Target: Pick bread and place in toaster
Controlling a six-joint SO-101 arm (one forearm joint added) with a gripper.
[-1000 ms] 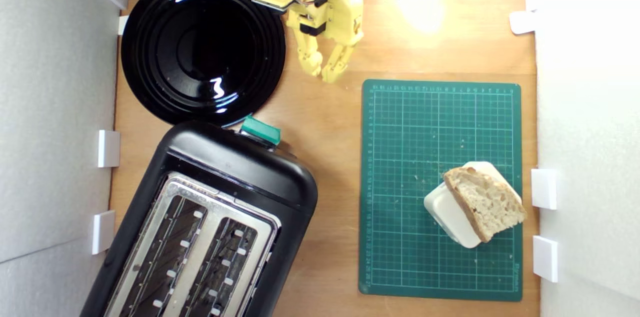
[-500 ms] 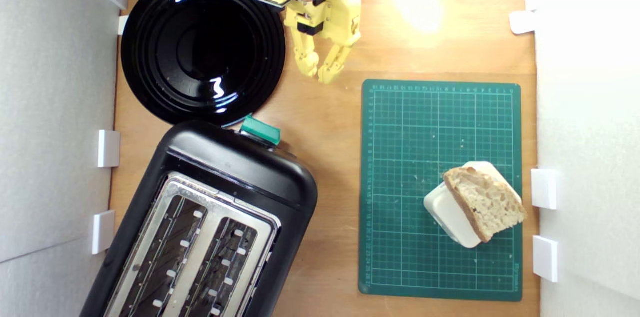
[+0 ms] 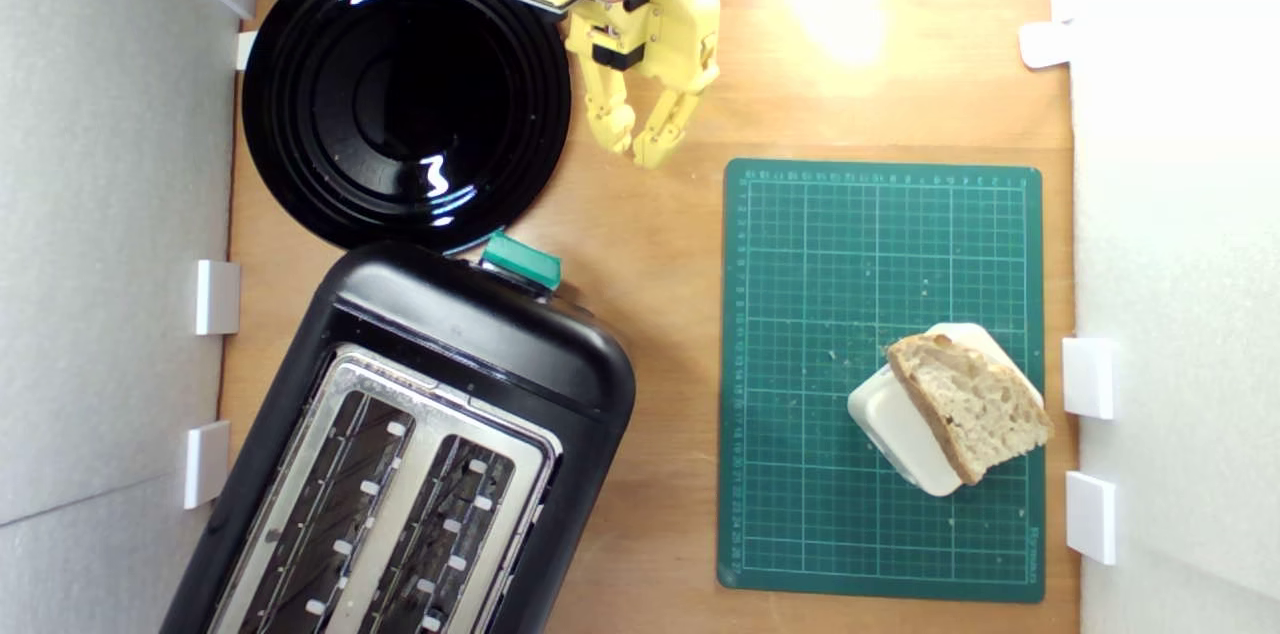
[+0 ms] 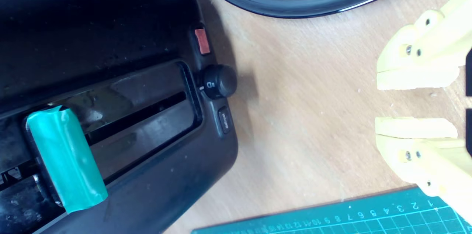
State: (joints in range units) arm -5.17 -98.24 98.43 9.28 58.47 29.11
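Exterior view: yellow plastic hand [image 3: 634,144] is hanging empty, fingers slightly apart, near the glossy black plate [image 3: 300,144]; tan crusty bread half-slice [image 3: 970,404] is lying on a cream-white block [image 3: 900,429], well apart from the plate.

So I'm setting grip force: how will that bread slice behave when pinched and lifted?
The bread probably feels light and crushable: its crumb is holey. The brown crust edge likely resists squeezing better. It leans on the white block, so it may slide off when nudged.

Black toaster [image 3: 480,344] (green lever [image 3: 521,260]), gridded green mat [image 3: 800,244]
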